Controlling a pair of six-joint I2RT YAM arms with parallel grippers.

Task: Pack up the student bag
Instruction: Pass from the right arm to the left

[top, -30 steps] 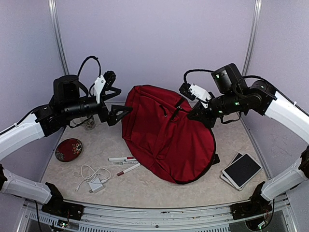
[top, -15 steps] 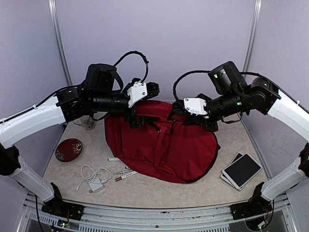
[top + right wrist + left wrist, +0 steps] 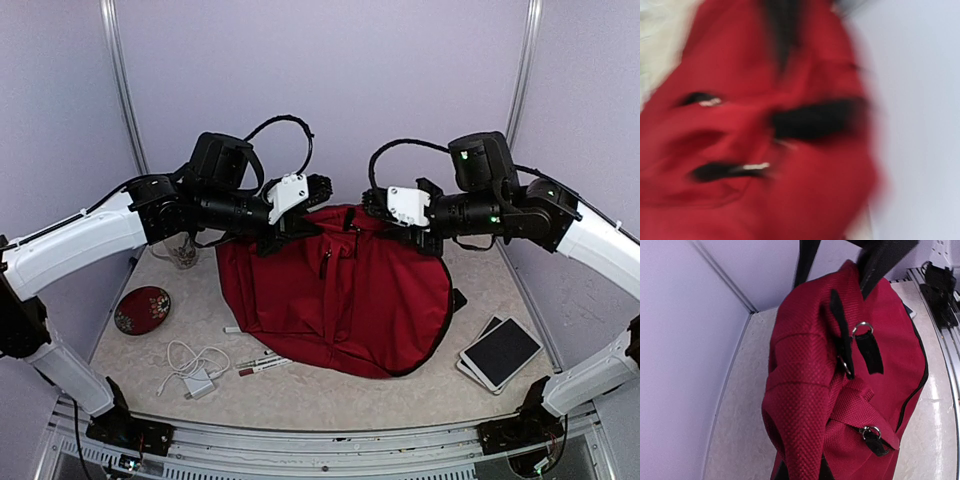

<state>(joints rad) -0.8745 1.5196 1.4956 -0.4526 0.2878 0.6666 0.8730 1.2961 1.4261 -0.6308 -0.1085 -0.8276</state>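
— Sitting on the table (image 3: 330, 395), is the bag (image 3: 340, 300)?
— Yes, mid-table, top edge held up. Left gripper (image 3: 288, 238) is clamped on that edge. Right gripper (image 3: 418, 238) is at it too, but its grip is unclear. Pens (image 3: 262, 360) lie near-left, tablet (image 3: 500, 352) right.

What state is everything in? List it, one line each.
Bag: top edge raised, bottom on the table.
Left gripper: shut on the bag's top edge.
Right gripper: at the bag's top; grip unclear.
Tablet: flat, screen dark.
Charger cable: loosely coiled.
Pens: lying flat.
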